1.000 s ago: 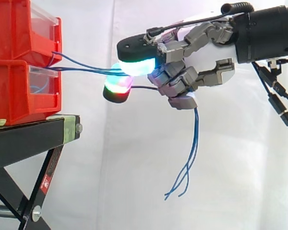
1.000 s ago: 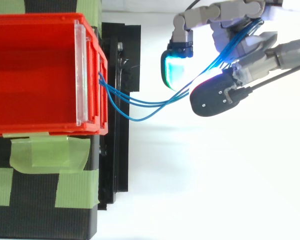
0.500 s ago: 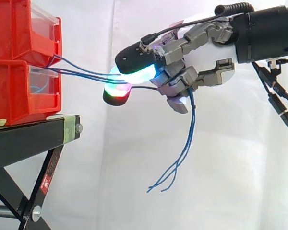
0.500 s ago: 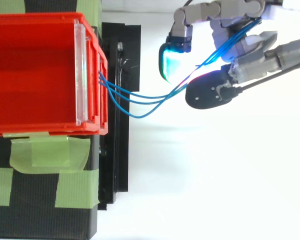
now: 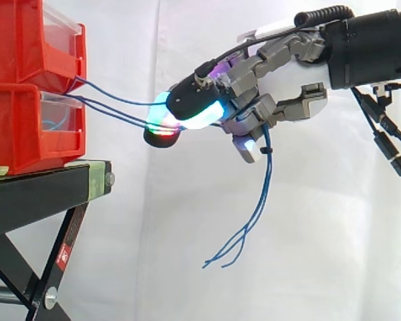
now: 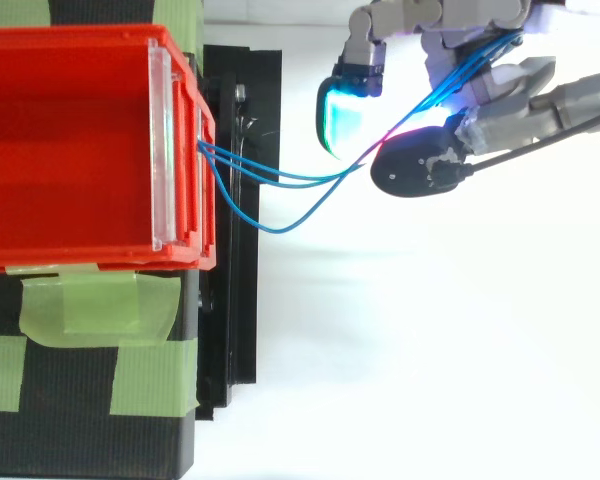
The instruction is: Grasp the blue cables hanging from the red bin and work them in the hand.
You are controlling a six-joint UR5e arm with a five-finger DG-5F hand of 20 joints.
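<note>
Thin blue cables [image 5: 117, 107] run from the front of the stacked red bins [image 5: 27, 80] rightward into the hand [image 5: 281, 83]. In the top view the cables [image 6: 280, 180] leave the red bin [image 6: 80, 150] at its front wall and sag toward the hand [image 6: 500, 95]. The hand's fingers and thumb are curled round the cables, with glowing pads [image 5: 194, 117] pressed together over them. Below the fingers the loose cable ends [image 5: 250, 214] hang down freely.
The bins stand on a black stand [image 5: 47, 194] with green tape [image 6: 90, 310] on its top. A white curtain backs the scene. Open air lies below and in front of the hand.
The thumb pad has tipped downward over the cables and the fingers shifted slightly left. The hanging cable ends swung left and rose a little.
</note>
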